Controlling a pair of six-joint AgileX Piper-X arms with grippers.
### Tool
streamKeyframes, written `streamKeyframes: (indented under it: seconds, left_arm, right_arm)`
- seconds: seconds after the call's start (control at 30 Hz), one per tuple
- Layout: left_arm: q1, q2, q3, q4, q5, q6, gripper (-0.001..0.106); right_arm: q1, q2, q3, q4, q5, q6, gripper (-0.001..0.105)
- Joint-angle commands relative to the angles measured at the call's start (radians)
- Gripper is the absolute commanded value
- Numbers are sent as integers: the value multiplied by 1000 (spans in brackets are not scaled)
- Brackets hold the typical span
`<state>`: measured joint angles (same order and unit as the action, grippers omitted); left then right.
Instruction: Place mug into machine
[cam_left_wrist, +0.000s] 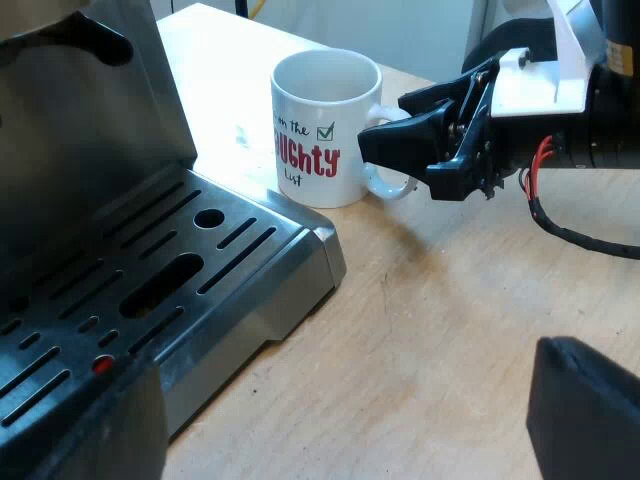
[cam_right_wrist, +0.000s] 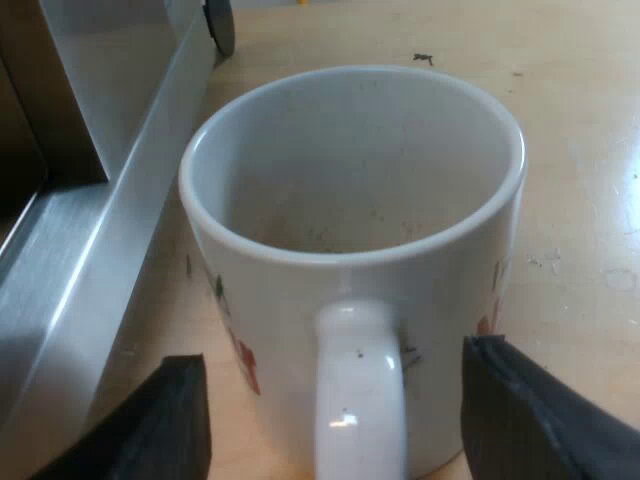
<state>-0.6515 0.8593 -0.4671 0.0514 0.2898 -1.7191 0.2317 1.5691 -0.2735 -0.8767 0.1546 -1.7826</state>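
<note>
The right gripper (cam_right_wrist: 335, 365) is spread. Its two black fingers (cam_right_wrist: 165, 425) stand on either side of the mug's handle (cam_right_wrist: 360, 390) with a gap to each, so nothing is pinched. Beyond the handle, the white mug (cam_right_wrist: 350, 210) stands upright and empty on the pale wooden table (cam_right_wrist: 580, 150), just beside the brushed-metal side of the espresso machine (cam_right_wrist: 110, 200).

In the left wrist view, the left gripper (cam_left_wrist: 345, 400) hangs wide open and holds nothing, low over the table by the outer edge of the machine's drip tray (cam_left_wrist: 240, 280). Past the slotted tray, the mug shows red and black lettering. It sits on the table just beside the tray's far corner, not on it. The right gripper is at the handle, on the mug's side away from the machine.

The step in hand looks to be the grasp, and the placing has not yet begun. The next move probably calls for the right fingers to press together firmly on the handle. The mug would then need lifting enough to clear the tray's raised lip, carrying over the grate and setting down upright. A grip on the handle alone may let the mug tilt, so a slow lift seems wise.
</note>
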Motion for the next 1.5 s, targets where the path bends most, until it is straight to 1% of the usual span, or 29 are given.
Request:
streamKeyframes:
  seconds: [0.03,0.1,0.17,0.2,0.27,0.3,0.37,0.43,0.67,0.9,1.0,1.17,1.3,1.5]
  left_arm:
    - [-5,-6,-8,-3,-1,-13,81]
    - [-5,-6,-8,-3,-1,-13,81]
    - [-5,-6,-8,-3,-1,-13,81]
    - [-5,-6,-8,-3,-1,-13,81]
    - [-5,-6,-8,-3,-1,-13,81]
    - [-5,-6,-8,-3,-1,-13,81]
    - [-5,-6,-8,-3,-1,-13,81]
    - [-5,-6,-8,-3,-1,-13,81]
    - [-5,-6,-8,-5,-1,-13,81]
    - [-5,-6,-8,-5,-1,-13,81]
    - [-5,-8,-8,-5,25,-13,81]
    - [-5,-63,-8,-5,29,-13,81]
    - [-5,-125,-8,-5,29,-13,81]
    - [-5,-228,-8,17,12,-13,81]
  right_arm:
    - [1,-2,-8,4,6,-9,55]
    - [1,-2,-8,4,6,-9,50]
    - [1,-2,-8,4,11,-9,39]
    - [1,-2,-8,4,14,-7,37]
    - [1,-2,-8,4,29,4,24]
    - [1,-2,-8,4,29,6,20]
    - [1,-2,-8,4,29,5,5]
    - [1,-2,-8,4,29,5,0]
    - [1,-4,-8,7,27,-3,0]
    - [41,-46,29,34,29,-2,0]
    - [72,-78,56,44,42,-2,0]
    - [136,-174,106,44,131,-34,0]
    - [144,-255,116,59,150,-34,0]
    - [144,-432,116,253,159,-39,0]
